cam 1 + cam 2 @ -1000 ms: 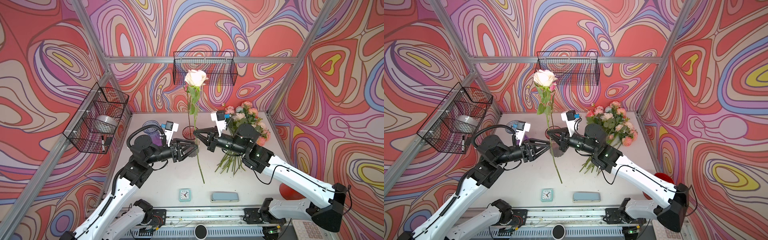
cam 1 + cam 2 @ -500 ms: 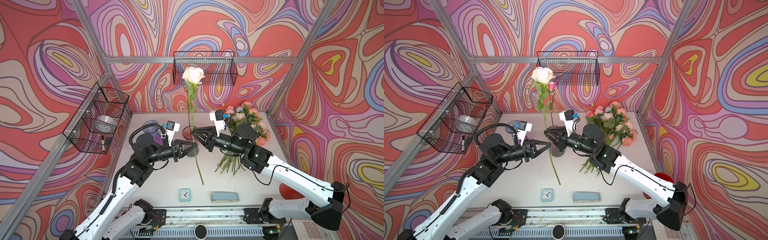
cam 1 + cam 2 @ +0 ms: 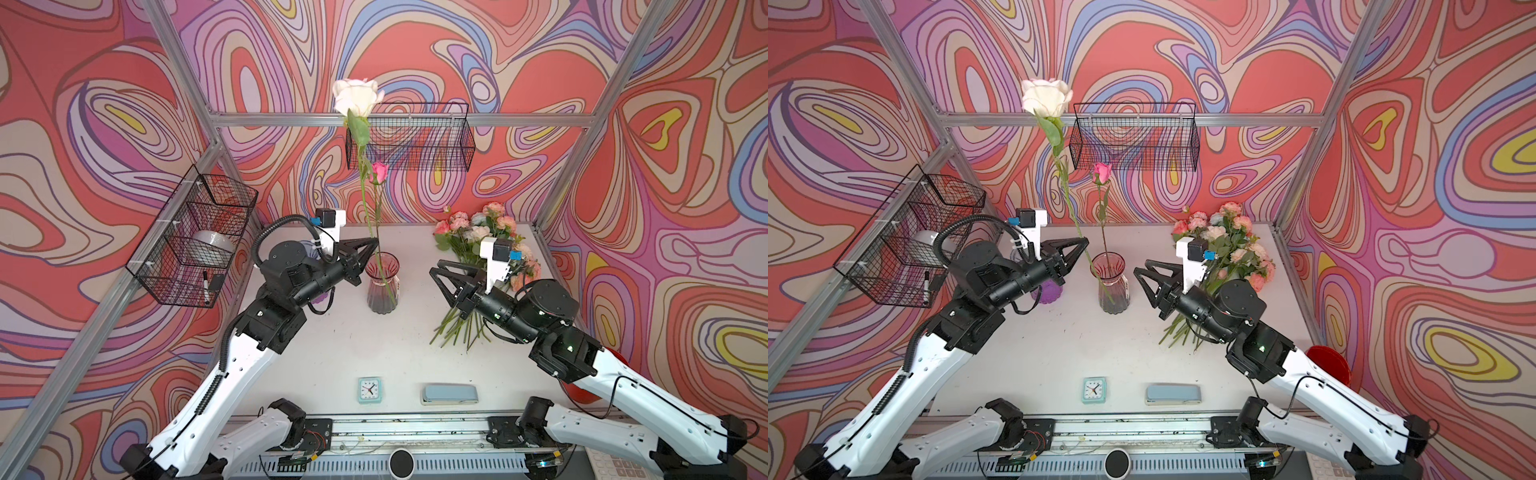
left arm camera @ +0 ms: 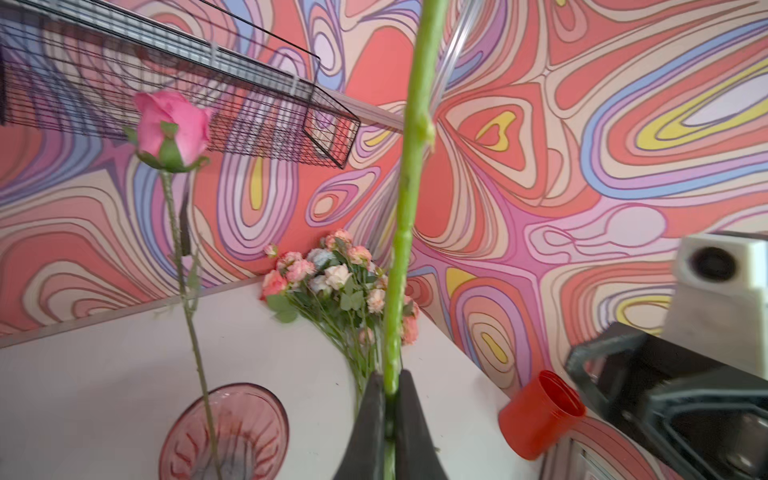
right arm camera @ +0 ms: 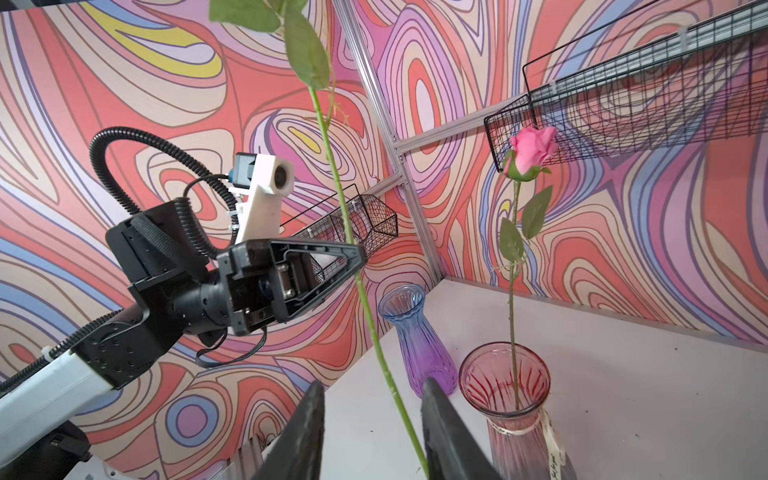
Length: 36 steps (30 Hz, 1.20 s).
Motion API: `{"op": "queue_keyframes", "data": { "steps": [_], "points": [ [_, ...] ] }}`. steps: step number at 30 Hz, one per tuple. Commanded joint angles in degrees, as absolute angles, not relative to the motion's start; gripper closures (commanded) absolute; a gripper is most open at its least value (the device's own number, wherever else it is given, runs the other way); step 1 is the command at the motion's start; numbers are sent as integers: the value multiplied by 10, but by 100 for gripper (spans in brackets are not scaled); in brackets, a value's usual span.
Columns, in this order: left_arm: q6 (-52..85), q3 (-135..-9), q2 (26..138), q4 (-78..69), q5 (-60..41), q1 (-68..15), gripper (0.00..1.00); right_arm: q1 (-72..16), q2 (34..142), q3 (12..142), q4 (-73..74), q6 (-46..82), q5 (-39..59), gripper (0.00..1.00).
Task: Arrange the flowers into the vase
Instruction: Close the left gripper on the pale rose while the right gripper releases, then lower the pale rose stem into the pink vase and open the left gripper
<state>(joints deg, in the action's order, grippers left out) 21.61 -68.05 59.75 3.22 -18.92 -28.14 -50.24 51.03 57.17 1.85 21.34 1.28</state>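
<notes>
My left fingers (image 3: 373,242) are clamped on the stem of the cream rose (image 3: 358,97) — head high above them, tail below, beside the pink vase (image 3: 382,286). I see my right fingers (image 3: 444,264) apart, empty — the other flowers (image 3: 478,232) lie behind them

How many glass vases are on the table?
2. The pink vase stands mid-table, holding a pink rose; the purple vase is beside it, partly hidden behind the left arm.

Small clock (image 3: 369,390), blue case (image 3: 449,394), red cup (image 4: 540,415)
</notes>
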Motion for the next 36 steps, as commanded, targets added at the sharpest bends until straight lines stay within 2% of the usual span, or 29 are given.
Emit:
{"op": "queue_keyframes", "data": {
  "steps": [1, 7, 13, 22, 28, 29, 31, 36],
  "points": [
    [152, -712, 640, -24, -95, -283, 100, -504, 504, 559, -4, 202, -6, 60],
    [114, -759, 712, -59, -36, -283, 100, -504, 495, 549, -16, 199, 13, 61],
    [97, -791, 761, -62, -21, -283, 100, -504, 475, 534, -22, 199, 3, 60],
    [136, -720, 807, -83, -11, -273, 100, -504, 457, 524, -33, 195, -5, 60],
    [185, -665, 799, -85, 0, -273, 100, -504, 463, 513, -27, 200, -9, 60],
    [194, -661, 798, -77, 5, -274, 99, -504, 465, 512, -28, 202, -10, 60],
    [208, -648, 793, -70, 6, -274, 83, -504, 474, 513, -30, 207, -10, 56],
    [221, -631, 773, -50, 5, -275, 56, -503, 495, 518, -31, 216, -4, 47]
  ]
}}
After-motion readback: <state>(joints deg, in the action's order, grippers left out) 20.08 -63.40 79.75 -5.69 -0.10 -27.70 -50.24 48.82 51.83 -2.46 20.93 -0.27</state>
